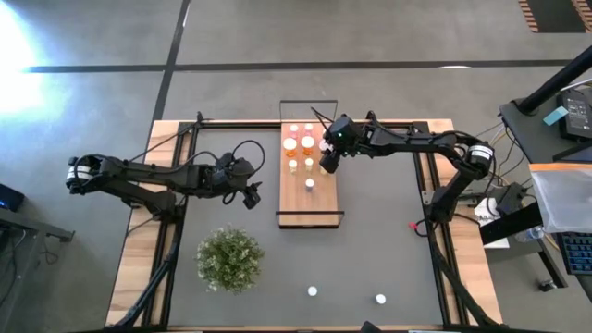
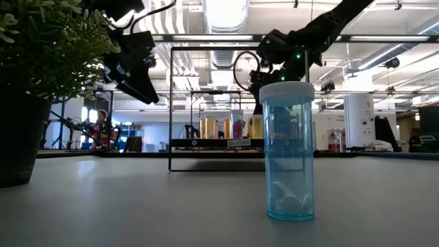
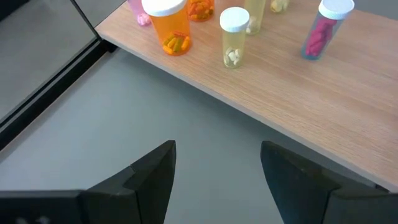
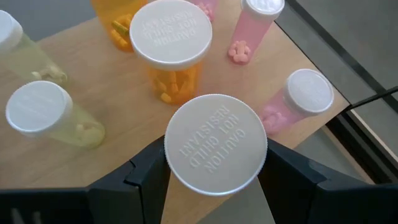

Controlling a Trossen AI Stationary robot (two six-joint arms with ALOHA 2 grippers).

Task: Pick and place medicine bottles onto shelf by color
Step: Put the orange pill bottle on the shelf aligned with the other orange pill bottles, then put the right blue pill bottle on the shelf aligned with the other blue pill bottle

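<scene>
The right gripper hung over the shelf, at that board's far right part, toward the far edge of the desk. In the right wrist view its two dark fingers were clamped on a bottle with a wide white cap stamped with "not child resistant" lettering; the cap sat squarely between the fingers, one finger pressed against each side, and the body below it was hidden by the cap. Whether the bottle's base touched the board could not be told.

Just past the held bottle stood an orange bottle with a similar wide cap, pills visible inside. To one side of it stood two pale yellow bottles, and to the other side two slim pink bottles, all upright on the shelf's wood.

The left gripper waited above the grey mat, just beside the shelf's left long edge, near the middle of the desk. Its fingers stood well apart with nothing between them, and beyond them the shelf edge showed an orange bottle, a pale yellow one and a pink one.

Two more bottles rested on the mat near the desk's near edge, right of the plant. In the low view a blue-tinted bottle stood upright close to the camera.
</scene>
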